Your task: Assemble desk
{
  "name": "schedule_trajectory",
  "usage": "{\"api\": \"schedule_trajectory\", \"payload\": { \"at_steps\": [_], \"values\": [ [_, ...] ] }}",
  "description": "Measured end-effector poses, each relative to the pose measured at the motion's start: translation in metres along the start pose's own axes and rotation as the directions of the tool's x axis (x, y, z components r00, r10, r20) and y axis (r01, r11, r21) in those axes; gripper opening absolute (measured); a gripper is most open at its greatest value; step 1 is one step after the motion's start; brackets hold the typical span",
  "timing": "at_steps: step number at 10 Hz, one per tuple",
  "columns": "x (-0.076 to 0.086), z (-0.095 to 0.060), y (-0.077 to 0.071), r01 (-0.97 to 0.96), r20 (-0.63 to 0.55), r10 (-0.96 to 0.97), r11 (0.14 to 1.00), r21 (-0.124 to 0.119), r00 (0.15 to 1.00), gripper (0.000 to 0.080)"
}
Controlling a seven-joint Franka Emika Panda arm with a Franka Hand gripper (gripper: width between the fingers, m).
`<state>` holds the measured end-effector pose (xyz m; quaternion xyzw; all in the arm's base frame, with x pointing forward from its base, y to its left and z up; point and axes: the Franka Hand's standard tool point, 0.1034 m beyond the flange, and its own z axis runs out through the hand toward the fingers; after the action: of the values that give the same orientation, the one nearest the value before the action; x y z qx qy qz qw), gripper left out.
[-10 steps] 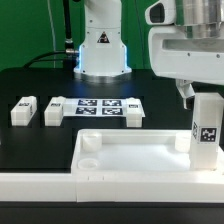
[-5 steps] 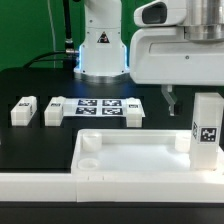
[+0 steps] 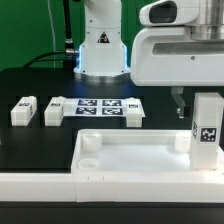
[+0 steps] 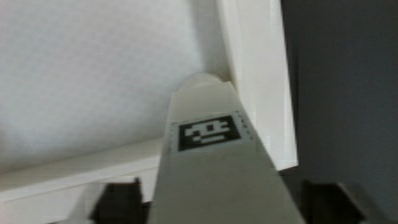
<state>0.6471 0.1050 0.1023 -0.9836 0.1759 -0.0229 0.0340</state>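
Now the end effector (image 4: 214,204) is hanging over the corner of the slab (image 3: 130,150) on the exterior view's right, where one leg (image 3: 207,125) is standing upright. In the wrist view its two dark fingers (image 4: 118,200) are sitting one on each side of that leg, close against its flanks, but the picture is blurring there, and I cannot tell whether they are clamping the leg or standing just clear of it. In the exterior view a single dark finger (image 3: 180,99) is showing, hanging just beside the leg's upper end, on the exterior view's left of it, with a narrow gap showing between them.

The leg's far end is sitting in the slab's corner, where two raised rims (image 4: 249,50) are meeting, and a black-and-white tag (image 4: 210,133) on it is facing the wrist camera. The slab is lying flat on the black desk (image 3: 40,140), near the front, just behind the long white rail (image 3: 35,183). Two round sockets (image 3: 88,159) are showing at its corners on the exterior view's left.

A second leg (image 3: 23,110) and a third leg (image 3: 53,110) are lying on the desk side by side, well apart from the slab, toward the exterior view's left. Just beside them the marker board (image 3: 98,108) is lying flat, and the arm's white base (image 3: 102,45) is standing behind it.
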Motion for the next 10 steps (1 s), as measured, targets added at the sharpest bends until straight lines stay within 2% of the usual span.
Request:
{"api": "schedule_trajectory", "payload": {
  "at_steps": [1, 2, 4, 6, 8, 9, 10],
  "values": [
    [0.0001, 0.0000, 0.0002, -0.054, 0.000, 0.054, 0.999, 0.000, 0.999, 0.0286],
    [0.0001, 0.0000, 0.0002, -0.084, 0.000, 0.084, 0.997, 0.000, 0.997, 0.0288],
    [-0.0002, 0.0000, -0.0004, -0.283, -0.003, 0.283, 0.959, -0.003, 0.959, 0.0288],
    [0.0019, -0.0003, 0.0010, -0.504, 0.001, 0.504, 0.864, 0.010, 0.864, 0.0288],
    [0.0007, 0.0013, -0.0005, -0.760, 0.025, 0.760, 0.649, 0.018, 0.649, 0.0290],
    [-0.0006, 0.0020, -0.0055, -0.880, 0.040, 0.879, 0.474, 0.032, 0.475, 0.0290],
    [-0.0033, 0.0018, -0.0082, -0.925, 0.050, 0.924, 0.378, 0.048, 0.380, 0.0291]
  ]
}}
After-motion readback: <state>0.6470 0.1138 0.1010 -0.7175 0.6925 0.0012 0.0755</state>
